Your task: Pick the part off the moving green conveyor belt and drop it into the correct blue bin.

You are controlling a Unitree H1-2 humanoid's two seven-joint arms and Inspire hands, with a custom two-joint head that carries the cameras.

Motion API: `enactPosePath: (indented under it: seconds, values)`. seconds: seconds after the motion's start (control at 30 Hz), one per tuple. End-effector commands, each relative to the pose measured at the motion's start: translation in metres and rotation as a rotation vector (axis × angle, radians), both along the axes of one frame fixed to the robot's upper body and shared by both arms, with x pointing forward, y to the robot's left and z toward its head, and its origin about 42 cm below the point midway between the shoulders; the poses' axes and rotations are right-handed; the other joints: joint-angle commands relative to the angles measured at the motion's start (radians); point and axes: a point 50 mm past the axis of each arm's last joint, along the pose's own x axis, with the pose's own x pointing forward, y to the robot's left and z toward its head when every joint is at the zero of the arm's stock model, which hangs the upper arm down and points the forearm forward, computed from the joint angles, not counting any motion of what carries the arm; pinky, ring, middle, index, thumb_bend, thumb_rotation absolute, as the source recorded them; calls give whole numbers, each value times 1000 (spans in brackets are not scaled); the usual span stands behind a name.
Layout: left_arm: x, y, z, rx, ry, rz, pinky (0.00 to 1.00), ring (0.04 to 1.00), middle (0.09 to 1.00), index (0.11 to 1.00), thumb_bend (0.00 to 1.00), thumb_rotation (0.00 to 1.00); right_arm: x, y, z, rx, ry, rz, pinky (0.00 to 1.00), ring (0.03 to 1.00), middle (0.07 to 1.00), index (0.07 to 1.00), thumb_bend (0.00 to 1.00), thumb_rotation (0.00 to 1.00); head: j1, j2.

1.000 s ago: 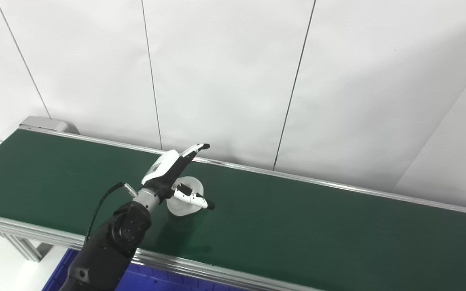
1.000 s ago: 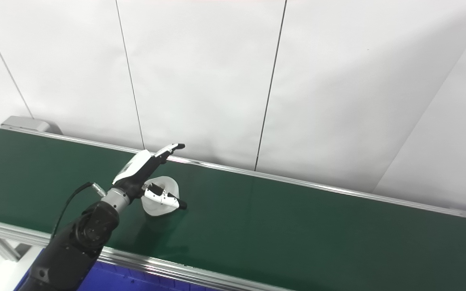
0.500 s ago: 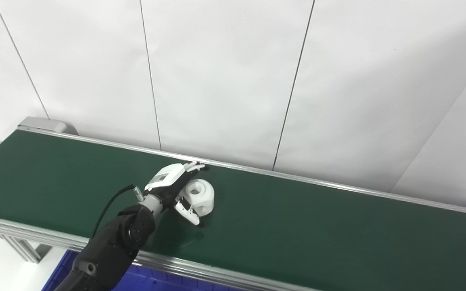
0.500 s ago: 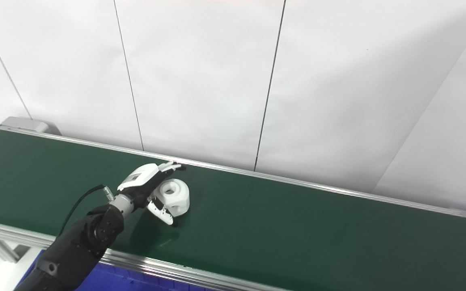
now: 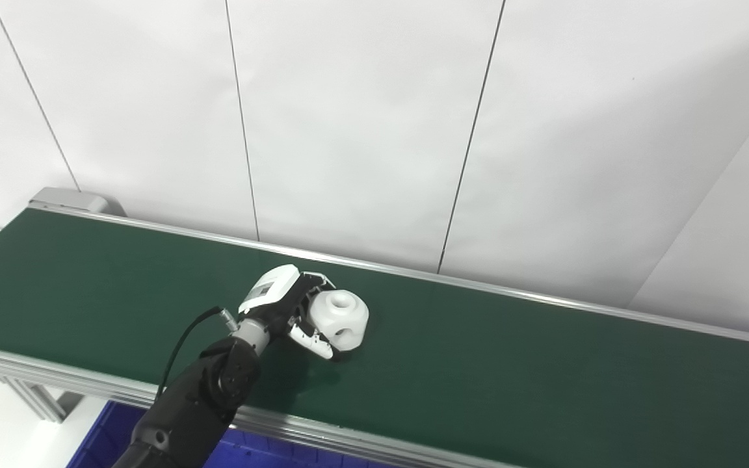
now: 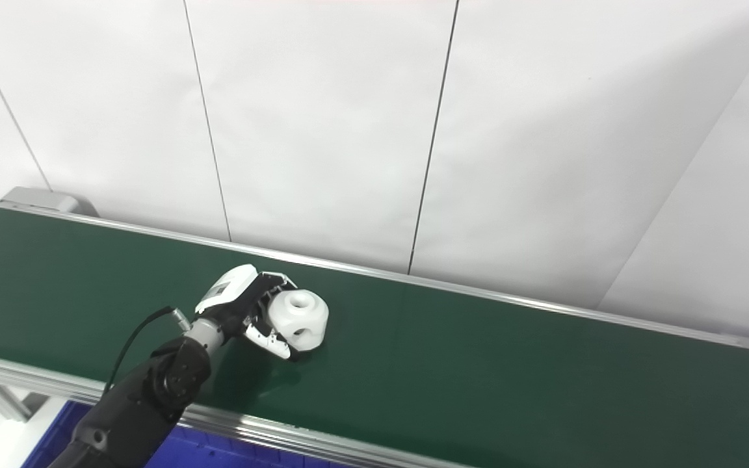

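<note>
A white rounded part (image 5: 342,316) with a hole in its top and one in its side rests on the green conveyor belt (image 5: 511,364), left of the middle. My left hand (image 5: 287,304) reaches in from the lower left. Its fingers (image 5: 318,283) are curled against the part's back left side. Its thumb (image 5: 313,342) lies against the part's front left. The part also shows in the right eye view (image 6: 298,320), touching the belt, with the left hand (image 6: 244,304) beside it. My right hand is out of view.
A blue bin (image 5: 105,442) shows just below the belt's near metal rail (image 5: 348,439), under my left arm. A white panelled wall (image 5: 374,130) stands right behind the belt's far rail. The belt's left end has a grey cap (image 5: 69,198).
The part has travelled to the right along the belt. My left hand has come down from above, followed it and curled its fingers and thumb in against it.
</note>
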Motion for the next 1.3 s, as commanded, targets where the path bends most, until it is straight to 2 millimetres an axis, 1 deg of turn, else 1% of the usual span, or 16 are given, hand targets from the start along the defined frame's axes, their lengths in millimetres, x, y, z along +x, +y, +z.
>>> enactPosePath:
  seconds: [0.0, 0.2, 0.3, 0.33, 0.43, 0.47, 0.5, 0.53, 0.57, 0.67, 0.8, 0.83, 0.93, 1.03, 1.13, 1.27]
  values:
    - [7, 3, 20, -67, -95, 4, 379, 412, 492, 513, 501, 0, 4, -1, 12, 32, -81, 5, 809, 850, 885, 920, 840, 806, -2, 2]
    - [3, 4, 23, -184, -169, 22, 381, 414, 489, 511, 502, 0, 4, 0, 12, 32, -85, -3, 789, 850, 885, 917, 859, 803, -11, 14]
    - [-1, 6, 27, -239, -209, 20, 331, 388, 475, 518, 500, 0, 3, 1, 13, 38, -84, 2, 790, 854, 887, 921, 869, 802, -24, 27]
    - [-4, 9, 29, -257, -221, 19, 309, 377, 474, 521, 499, 0, 2, 2, 15, 40, -87, 6, 797, 856, 891, 926, 859, 803, -50, 43]
    - [-19, 22, 39, -320, -268, -32, 337, 399, 484, 512, 500, 0, 1, 6, 19, 56, -96, 9, 788, 852, 897, 927, 864, 803, -135, 90]
    - [-24, 26, 42, -327, -273, -52, 347, 405, 485, 510, 500, 0, 1, 7, 20, 59, -98, 9, 778, 847, 896, 925, 869, 800, -135, 90]
    - [-29, 31, 44, -325, -279, -75, 344, 404, 479, 512, 500, 0, 1, 9, 21, 61, -103, 10, 780, 847, 895, 924, 872, 801, -178, 112]
    - [-34, 35, 46, -332, -278, -90, 325, 395, 469, 516, 499, 0, 0, 10, 22, 62, -106, 11, 782, 845, 894, 922, 873, 799, -178, 112]
    - [-39, 38, 48, -339, -280, -107, 335, 401, 472, 514, 499, 0, 0, 12, 24, 61, -108, 10, 779, 843, 892, 916, 873, 797, -217, 127]
    - [-55, 46, 51, -352, -292, -146, 388, 439, 503, 488, 500, 0, -2, 15, 28, 56, -106, 6, 784, 846, 886, 909, 870, 788, -253, 143]
    - [-81, 50, 43, -403, -301, -186, 411, 452, 520, 467, 499, 0, -3, 19, 29, 45, -117, -2, 793, 852, 883, 912, 870, 799, -297, 176]
    - [-89, 51, 39, -415, -295, -194, 411, 451, 521, 467, 499, 0, -4, 20, 30, 48, -112, -3, 794, 853, 883, 912, 869, 799, -316, 195]
    - [-110, 52, 24, -432, -270, -227, 396, 446, 530, 468, 498, 0, -4, 24, 35, 43, -103, -7, 835, 883, 898, 921, 863, 805, -322, 216]
    - [-126, 55, 11, -427, -218, -237, 396, 444, 535, 464, 498, 0, -2, 25, 37, 41, -111, -10, 827, 880, 899, 922, 858, 814, -325, 231]
    - [-145, 59, -4, -407, -138, -256, 422, 463, 531, 453, 498, 0, 0, 25, 43, 28, -106, -9, 822, 877, 896, 925, 875, 831, -339, 279]
    - [-162, 64, -19, -371, -59, -266, 440, 485, 523, 448, 498, 0, 1, 25, 51, 26, -102, -10, 820, 890, 908, 929, 861, 838, -342, 298]
